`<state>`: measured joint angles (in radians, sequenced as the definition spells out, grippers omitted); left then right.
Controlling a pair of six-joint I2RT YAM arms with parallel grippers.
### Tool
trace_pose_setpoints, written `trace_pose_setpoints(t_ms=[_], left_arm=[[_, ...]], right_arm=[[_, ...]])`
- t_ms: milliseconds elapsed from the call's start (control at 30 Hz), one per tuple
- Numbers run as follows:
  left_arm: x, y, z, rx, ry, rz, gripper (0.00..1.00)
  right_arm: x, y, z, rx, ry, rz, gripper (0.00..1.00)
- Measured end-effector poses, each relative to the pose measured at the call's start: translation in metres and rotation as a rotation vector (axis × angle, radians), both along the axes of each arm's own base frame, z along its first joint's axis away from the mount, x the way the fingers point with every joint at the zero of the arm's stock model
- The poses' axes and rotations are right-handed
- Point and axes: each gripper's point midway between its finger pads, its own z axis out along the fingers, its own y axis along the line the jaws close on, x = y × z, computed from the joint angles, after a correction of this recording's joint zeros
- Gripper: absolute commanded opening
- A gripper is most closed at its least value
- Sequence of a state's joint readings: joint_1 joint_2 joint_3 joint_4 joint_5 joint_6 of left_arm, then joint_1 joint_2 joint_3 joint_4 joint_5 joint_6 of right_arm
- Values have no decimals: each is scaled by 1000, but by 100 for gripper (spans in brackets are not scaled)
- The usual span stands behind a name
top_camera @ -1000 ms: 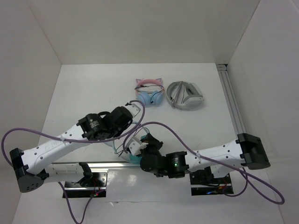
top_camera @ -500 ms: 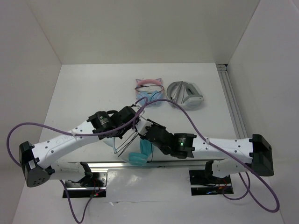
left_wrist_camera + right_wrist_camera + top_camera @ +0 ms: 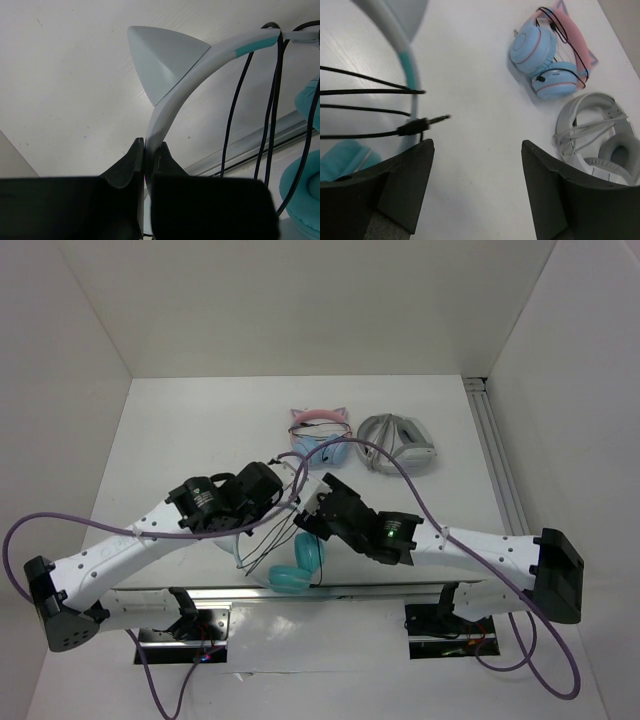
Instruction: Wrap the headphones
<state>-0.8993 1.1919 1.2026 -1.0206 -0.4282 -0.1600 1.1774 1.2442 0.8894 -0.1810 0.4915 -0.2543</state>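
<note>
**Headband clamped, right claw empty**

The headphones (image 3: pixel 300 565) are found near the middle of the worktop's near edge. Their white headband (image 3: pixel 162 112) is pinched by the left gripper (image 3: pixel 148 150), closed tight just below a cat ear (image 3: pixel 160 55). The right gripper (image 3: pixel 476 145) is spread wide, with nothing held. Strands of the black cable (image 3: pixel 235 115) are seen crossing the band, the plug (image 3: pixel 432 119) hanging free.

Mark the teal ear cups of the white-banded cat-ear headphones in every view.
Top external: the teal ear cups sit low centre, one beside the other.
Left wrist: the cups are cut off at the right edge, lower half.
Right wrist: one cup is in the bottom left corner.
Shared landmark: the thin black cable, whose strands run beside the cups.
</note>
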Motion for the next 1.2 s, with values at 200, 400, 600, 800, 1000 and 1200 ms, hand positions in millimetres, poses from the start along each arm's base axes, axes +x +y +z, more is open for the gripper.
trace_pose_setpoints(t_ms=[200, 400, 600, 800, 1000, 1200], left_arm=[[-4, 0, 10, -51, -20, -11, 0], [1, -1, -1, -21, 16, 5, 0], [13, -11, -11, -38, 35, 20, 0], [31, -36, -25, -48, 66, 42, 0], [70, -98, -44, -143, 95, 90, 0], [98, -160, -85, -238, 153, 139, 0]], right_arm=[[21, -23, -2, 22, 28, -114, 83], [25, -49, 19, 84, 19, -211, 100], [29, -81, 67, 245, -51, -387, 100], [19, -113, 145, 556, -77, -513, 100], [6, -146, 200, 761, -74, -585, 100], [-4, -170, 221, 796, -74, -631, 100]])
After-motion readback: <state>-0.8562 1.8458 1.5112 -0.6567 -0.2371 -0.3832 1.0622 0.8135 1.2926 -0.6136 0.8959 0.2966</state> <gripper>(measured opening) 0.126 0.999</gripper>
